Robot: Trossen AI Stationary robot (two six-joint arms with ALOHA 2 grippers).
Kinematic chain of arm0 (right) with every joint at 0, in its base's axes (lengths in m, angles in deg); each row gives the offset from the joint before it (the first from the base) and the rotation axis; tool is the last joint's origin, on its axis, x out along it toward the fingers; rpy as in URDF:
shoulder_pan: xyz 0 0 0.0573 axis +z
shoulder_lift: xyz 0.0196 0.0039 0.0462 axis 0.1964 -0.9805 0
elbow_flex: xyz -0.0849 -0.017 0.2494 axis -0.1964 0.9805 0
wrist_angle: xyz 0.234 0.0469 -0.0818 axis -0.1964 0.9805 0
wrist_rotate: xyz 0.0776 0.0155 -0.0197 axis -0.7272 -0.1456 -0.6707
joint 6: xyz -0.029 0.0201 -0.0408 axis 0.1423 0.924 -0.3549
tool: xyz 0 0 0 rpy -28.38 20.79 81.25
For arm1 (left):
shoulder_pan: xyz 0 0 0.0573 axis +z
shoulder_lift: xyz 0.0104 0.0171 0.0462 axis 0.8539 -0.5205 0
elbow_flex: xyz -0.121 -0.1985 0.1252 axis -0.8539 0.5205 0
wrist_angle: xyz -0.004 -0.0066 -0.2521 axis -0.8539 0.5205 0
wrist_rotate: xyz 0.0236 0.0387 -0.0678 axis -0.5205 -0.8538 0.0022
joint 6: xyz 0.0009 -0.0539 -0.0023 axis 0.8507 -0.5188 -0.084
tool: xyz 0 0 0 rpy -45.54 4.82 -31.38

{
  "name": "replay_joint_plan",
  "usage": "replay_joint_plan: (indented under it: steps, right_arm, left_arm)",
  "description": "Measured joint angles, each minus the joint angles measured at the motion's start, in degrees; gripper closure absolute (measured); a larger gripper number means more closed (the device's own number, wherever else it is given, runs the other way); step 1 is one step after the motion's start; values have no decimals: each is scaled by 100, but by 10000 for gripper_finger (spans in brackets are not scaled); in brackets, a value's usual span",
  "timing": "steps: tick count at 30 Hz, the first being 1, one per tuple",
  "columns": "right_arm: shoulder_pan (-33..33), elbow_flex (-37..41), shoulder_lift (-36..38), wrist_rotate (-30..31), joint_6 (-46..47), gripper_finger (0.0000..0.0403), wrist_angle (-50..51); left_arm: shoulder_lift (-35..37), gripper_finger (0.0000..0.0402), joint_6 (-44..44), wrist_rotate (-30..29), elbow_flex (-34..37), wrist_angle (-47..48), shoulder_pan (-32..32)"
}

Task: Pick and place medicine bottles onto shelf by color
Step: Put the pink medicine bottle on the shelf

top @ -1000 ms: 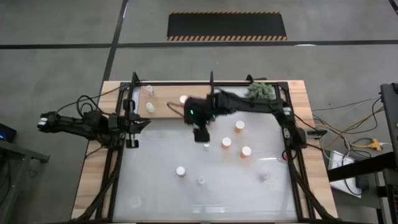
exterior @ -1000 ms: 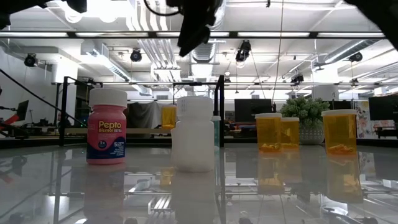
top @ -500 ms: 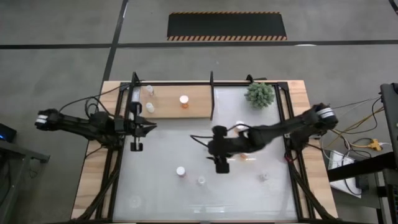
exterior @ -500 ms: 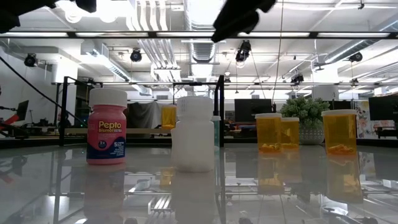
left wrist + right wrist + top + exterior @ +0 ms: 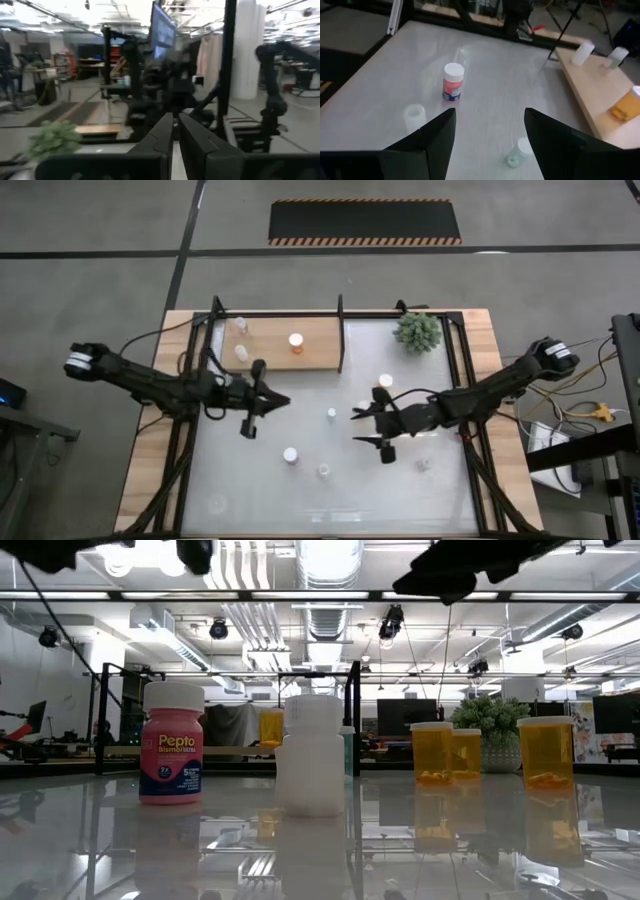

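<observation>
The shelf (image 5: 318, 344), a light wooden board at the far left of the table, carries two white bottles (image 5: 240, 326), (image 5: 240, 352) and an orange one (image 5: 296, 340). On the white tabletop stand a pink bottle (image 5: 290, 455) (image 5: 453, 82), a white one (image 5: 313, 755) and orange ones (image 5: 432, 753), (image 5: 545, 752). My right gripper (image 5: 360, 428) (image 5: 490, 135) hangs open above the table's middle, pointing left toward the pink bottle, holding nothing. My left gripper (image 5: 277, 400) (image 5: 175, 131) is shut and empty, raised, just near of the shelf.
A spiky green plant (image 5: 418, 330) stands at the far right corner. Black frame bars (image 5: 341, 330) edge the shelf and the table. Small bottles (image 5: 331, 413), (image 5: 323, 470), (image 5: 424, 464) and a white-capped one (image 5: 386, 382) stand scattered over the table's middle and near part.
My right gripper has swung away from the shelf toward the table's middle and right, come lower, and turned to point left; it stays open and empty. My left gripper has moved toward the table's right, rolling as it went, still shut. No bottle has moved.
</observation>
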Motion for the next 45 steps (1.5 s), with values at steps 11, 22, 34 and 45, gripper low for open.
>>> replay_joint_plan:
  steps: [11, 22, 34, 45]
  right_arm:
    - [11, 1083, 989, -64, -348, 177, -664]
    - [9, 1504, 1349, -157, -984, 177, -1205]
    - [8, 1505, 1331, -179, -1119, 177, -1135]
    - [7, 1510, 1331, -179, -1015, 177, -1097]
  left_arm:
    - [-1418, 391, -1737, -1393, -2824, 4678, -1036]
    - [-3391, 374, -4530, -1092, -5344, 8563, -1536]
    - [-4140, 192, -4891, -68, -5568, 9541, -1551]
    - [-4417, 109, -4010, -357, -5180, 9369, -1529]
